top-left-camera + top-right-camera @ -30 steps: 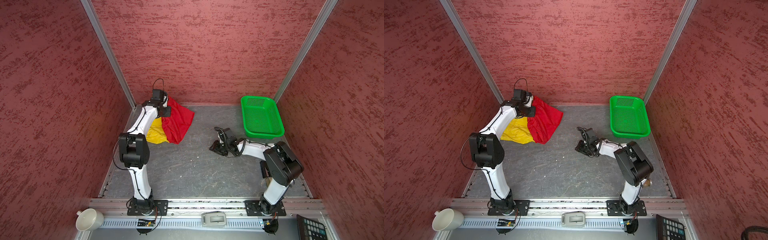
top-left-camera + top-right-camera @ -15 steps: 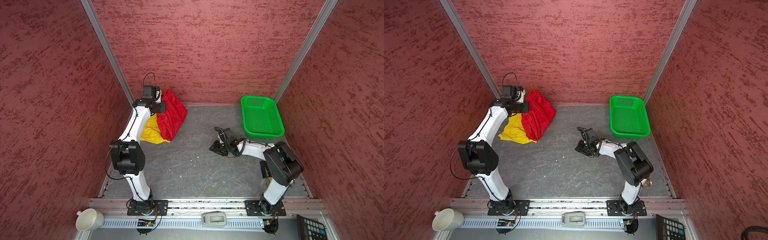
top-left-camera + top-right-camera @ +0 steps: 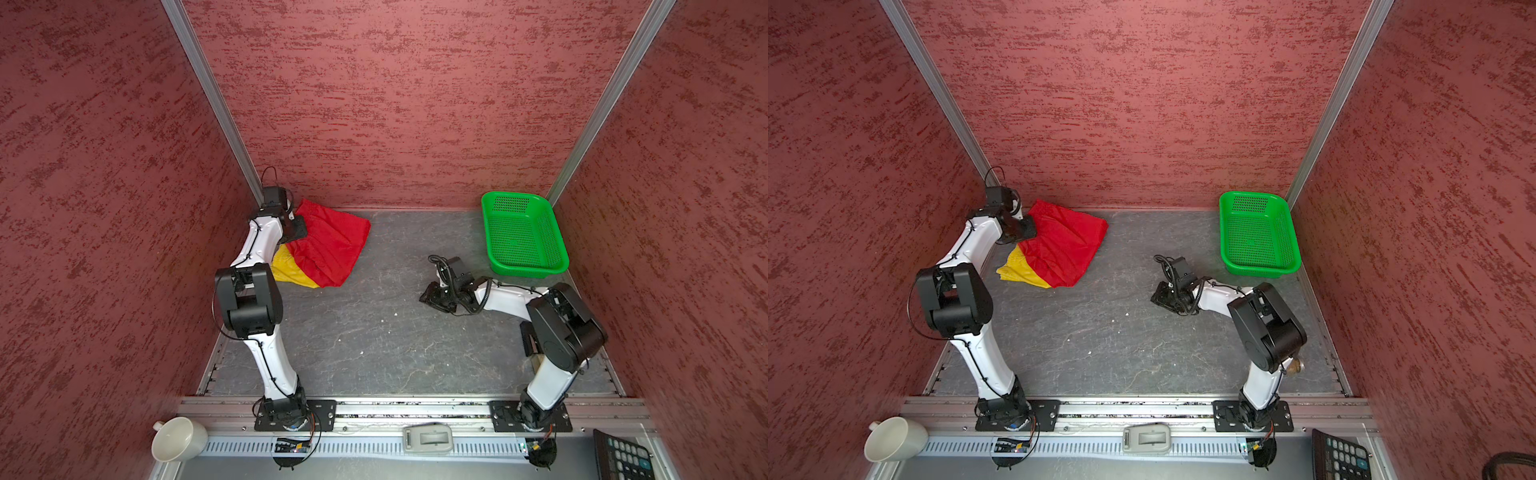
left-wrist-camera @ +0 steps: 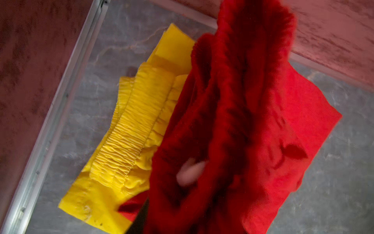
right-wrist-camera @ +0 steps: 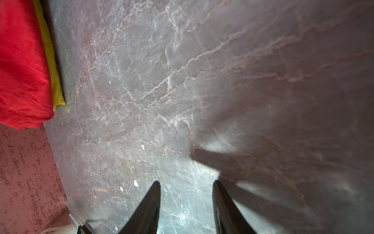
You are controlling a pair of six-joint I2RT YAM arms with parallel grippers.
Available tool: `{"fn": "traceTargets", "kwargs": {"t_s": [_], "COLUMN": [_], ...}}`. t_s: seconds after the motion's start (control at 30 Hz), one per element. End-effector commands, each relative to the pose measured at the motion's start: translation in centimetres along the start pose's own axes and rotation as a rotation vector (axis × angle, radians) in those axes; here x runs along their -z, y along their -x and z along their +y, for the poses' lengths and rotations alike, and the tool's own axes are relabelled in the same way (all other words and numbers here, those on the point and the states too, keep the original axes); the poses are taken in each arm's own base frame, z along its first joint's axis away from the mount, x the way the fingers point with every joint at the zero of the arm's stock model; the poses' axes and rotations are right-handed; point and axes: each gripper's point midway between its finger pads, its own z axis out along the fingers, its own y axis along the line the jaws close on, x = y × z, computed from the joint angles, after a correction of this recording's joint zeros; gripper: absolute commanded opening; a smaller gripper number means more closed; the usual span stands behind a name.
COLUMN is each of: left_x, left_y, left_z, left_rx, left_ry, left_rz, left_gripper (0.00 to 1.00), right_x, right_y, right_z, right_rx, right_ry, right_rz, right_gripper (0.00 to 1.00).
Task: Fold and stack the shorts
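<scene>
In both top views the red shorts lie at the back left of the grey mat, spread over the yellow shorts. A yellow strip shows at their near-left side. My left gripper sits at the red shorts' left edge, near the corner post. In the left wrist view blurred red shorts hang across the jaws, so only one dark finger shows beside the yellow waistband. My right gripper rests low over bare mat, open and empty.
A green perforated basket stands at the back right, just behind the right arm. Textured red walls close in on three sides, with metal corner posts. In front of the rail lie a white cup, a grey device and a calculator.
The left arm swung toward the back-left corner with the red shorts. The red cloth now lies wider and flatter over the yellow pair. The right arm has not moved.
</scene>
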Motion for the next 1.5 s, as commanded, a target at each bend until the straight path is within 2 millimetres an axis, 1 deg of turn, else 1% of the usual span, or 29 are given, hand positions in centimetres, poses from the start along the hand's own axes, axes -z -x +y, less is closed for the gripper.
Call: {"fn": "traceTargets", "kwargs": {"t_s": [0.0, 0.07, 0.17, 0.23, 0.27, 0.3, 0.37, 0.4, 0.43, 0.5, 0.53, 0.6, 0.67, 0.73, 0.8, 0.87, 0.9, 0.93, 1.0, 1.03, 1.07, 1.1, 1.13, 1.17, 1.23, 1.3, 1.37, 1.4, 1.47], "left_x": [0.5, 1.9, 5.5, 8.0, 8.8, 9.5, 9.7, 9.4, 8.6, 6.6, 5.3, 2.6, 0.2, -2.0, -3.5, -4.3, -4.6, -4.4, -3.2, -2.1, -1.0, 0.7, 2.4, 4.0, 7.4, 10.4, 12.4, 13.3, 14.1], "left_y": [0.8, 1.2, 2.2, 2.8, 2.9, 2.8, 2.3, 2.0, 1.5, 0.6, 0.0, -1.1, -2.2, -3.7, -5.2, -6.4, -7.0, -7.2, -7.2, -6.7, -6.3, -5.5, -4.9, -4.4, -3.6, -3.8, -4.6, -5.2, -6.8], "left_z": [2.4, 3.1, 3.2, 2.2, 1.5, 0.4, -2.2, -3.6, -4.8, -6.6, -7.1, -7.4, -6.7, -5.2, -3.4, -1.6, -1.0, -0.9, -1.4, -1.9, -2.3, -2.9, -3.3, -3.7, -4.4, -4.7, -4.5, -4.1, -3.4], "left_rx": [0.081, 0.088, 0.078, 0.051, 0.04, 0.031, 0.017, 0.004, -0.012, -0.025, -0.017, 0.014, 0.051, 0.078, 0.09, 0.114, 0.128, 0.134, 0.115, 0.103, 0.097, 0.092, 0.082, 0.066, 0.016, -0.032, -0.074, -0.093, -0.12], "left_ry": [0.063, 0.101, 0.123, 0.094, 0.067, 0.013, -0.1, -0.147, -0.181, -0.212, -0.218, -0.214, -0.175, -0.119, -0.047, -0.001, -0.001, -0.008, -0.019, -0.03, -0.041, -0.056, -0.065, -0.069, -0.066, -0.066, -0.066, -0.063, -0.055], "left_rz": [-0.012, -0.036, -0.107, -0.163, -0.181, -0.196, -0.201, -0.197, -0.185, -0.14, -0.107, -0.049, -0.002, 0.044, 0.074, 0.102, 0.115, 0.119, 0.095, 0.059, 0.028, -0.018, -0.069, -0.121, -0.261, -0.4, -0.53, -0.594, -0.681], "left_gripper": [0.72, 0.8, 0.83, 0.83, 0.82, 0.79, 0.73, 0.69, 0.64, 0.62, 0.62, 0.62, 0.63, 0.68, 0.73, 0.76, 0.78, 0.8, 0.89, 0.96, 1.0, 1.0, 1.0, 1.0, 1.0, 1.0, 0.99, 1.0, 1.0], "right_x": [0.8, 1.1, 1.5, 1.9, 2.1, 2.3, 2.8, 3.1, 3.3, 3.6, 3.8, 3.9, 4.0, 4.1, 4.4, 4.7, 4.9, 5.1, 5.8, 6.3, 6.9, 7.7, 8.5, 9.4, 11.4, 13.7, 15.7, 16.6, 18.4], "right_y": [0.7, 0.9, 1.2, 1.6, 1.7, 1.9, 2.3, 2.5, 2.8, 3.1, 3.2, 3.3, 3.3, 3.2, 3.3, 3.4, 3.5, 3.7, 4.3, 4.8, 5.3, 6.0, 6.7, 7.3, 8.9, 10.4, 12.0, 12.7, 13.7], "right_z": [0.2, 0.5, 1.1, 1.6, 1.9, 2.2, 2.9, 3.3, 3.7, 4.2, 4.6, 4.6, 4.4, 4.0, 3.6, 3.3, 3.1, 2.9, 2.6, 2.4, 2.2, 1.9, 1.5, 1.1, 0.0, -1.2, -3.2, -3.9, -5.3], "right_rx": [-0.003, 0.002, 0.009, 0.018, 0.022, 0.029, 0.042, 0.049, 0.056, 0.065, 0.073, 0.077, 0.08, 0.078, 0.069, 0.06, 0.056, 0.052, 0.058, 0.062, 0.067, 0.072, 0.081, 0.091, 0.114, 0.146, 0.16, 0.199, 0.259], "right_ry": [-0.002, 0.001, 0.007, 0.013, 0.016, 0.022, 0.035, 0.042, 0.052, 0.066, 0.075, 0.074, 0.069, 0.059, 0.055, 0.063, 0.067, 0.067, 0.06, 0.051, 0.043, 0.031, 0.015, -0.001, -0.045, -0.094, -0.17, -0.206, -0.272], "right_rz": [-0.034, -0.041, -0.046, -0.054, -0.059, -0.065, -0.079, -0.088, -0.096, -0.105, -0.108, -0.115, -0.121, -0.131, -0.148, -0.164, -0.174, -0.184, -0.208, -0.229, -0.25, -0.28, -0.313, -0.344, -0.421, -0.506, -0.586, -0.627, -0.713], "right_gripper": [0.45, 0.46, 0.46, 0.46, 0.46, 0.46, 0.46, 0.46, 0.46, 0.46, 0.47, 0.47, 0.47, 0.47, 0.48, 0.48, 0.48, 0.49, 0.49, 0.5, 0.51, 0.54, 0.69, 0.97, 0.99, 0.99, 0.99, 0.99, 0.99]}}
